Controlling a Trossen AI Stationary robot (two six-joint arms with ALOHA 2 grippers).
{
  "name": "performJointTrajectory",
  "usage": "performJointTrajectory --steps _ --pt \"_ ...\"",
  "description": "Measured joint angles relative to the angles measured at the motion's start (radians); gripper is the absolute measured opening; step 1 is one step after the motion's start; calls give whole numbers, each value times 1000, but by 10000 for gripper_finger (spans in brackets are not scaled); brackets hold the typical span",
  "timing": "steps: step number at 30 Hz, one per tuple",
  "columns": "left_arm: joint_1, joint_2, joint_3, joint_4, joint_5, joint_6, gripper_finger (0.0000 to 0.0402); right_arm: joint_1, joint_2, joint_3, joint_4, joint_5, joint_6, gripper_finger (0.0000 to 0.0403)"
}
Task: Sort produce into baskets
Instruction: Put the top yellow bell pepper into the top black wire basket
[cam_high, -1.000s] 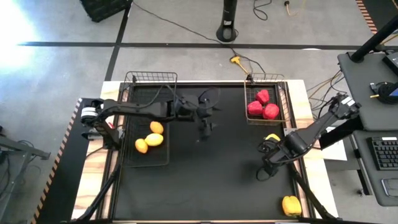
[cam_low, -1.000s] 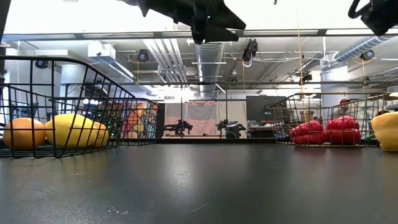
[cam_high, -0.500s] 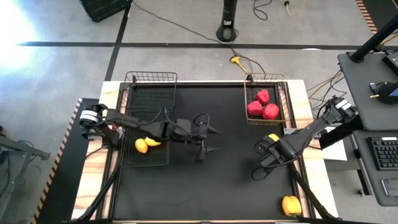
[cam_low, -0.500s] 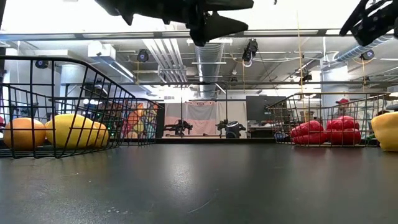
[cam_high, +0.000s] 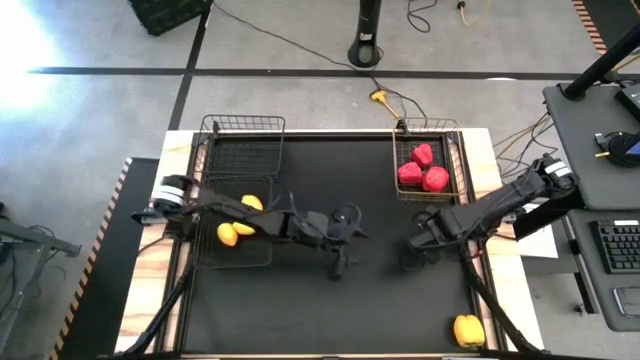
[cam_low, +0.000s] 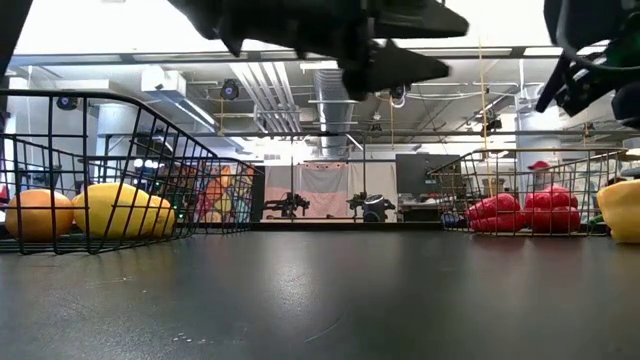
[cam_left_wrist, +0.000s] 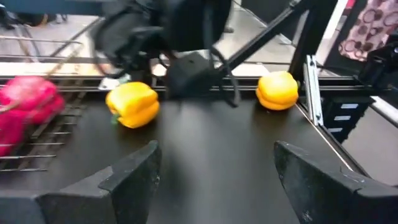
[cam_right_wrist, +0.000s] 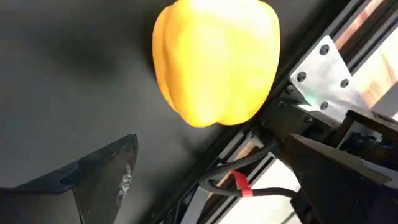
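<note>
My left gripper (cam_high: 345, 240) hangs open and empty over the middle of the black table; its fingers stand wide apart in the left wrist view (cam_left_wrist: 214, 180). My right gripper (cam_high: 414, 240) is open and empty at the right, above the table. A yellow bell pepper (cam_right_wrist: 214, 59) lies on the table just beyond its fingers, by the right edge rail; it also shows in the left wrist view (cam_left_wrist: 132, 104) and the low view (cam_low: 622, 210). A second yellow pepper (cam_high: 467, 328) rests at the near right corner. Three red peppers (cam_high: 422, 170) lie in the right basket (cam_high: 455, 165). Three lemons (cam_high: 240, 225) lie in the left basket (cam_high: 258, 262).
An empty wire basket (cam_high: 243, 135) stands at the far left of the table. The metal frame rail (cam_right_wrist: 317, 74) runs along the table's right edge beside the pepper. Bare black table top (cam_high: 300, 310) lies between the arms and along the near edge.
My left gripper has gone from beside the lemon basket toward the table's near edge and to the right, out over the middle. My right gripper has gone down and a little toward the far edge, and its arm now covers the farther yellow pepper in the high view.
</note>
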Motion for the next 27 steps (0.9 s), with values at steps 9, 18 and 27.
performJointTrajectory --steps 9,18,27 --pt "7 154 222 -153 183 -32 292 -102 -2 6 -9 -10 -156 400" --pt "14 150 211 -169 157 -52 292 -163 6 -11 -2 -1 -282 400" --pt "30 147 204 -154 153 -53 292 -268 6 -12 22 28 -377 400"
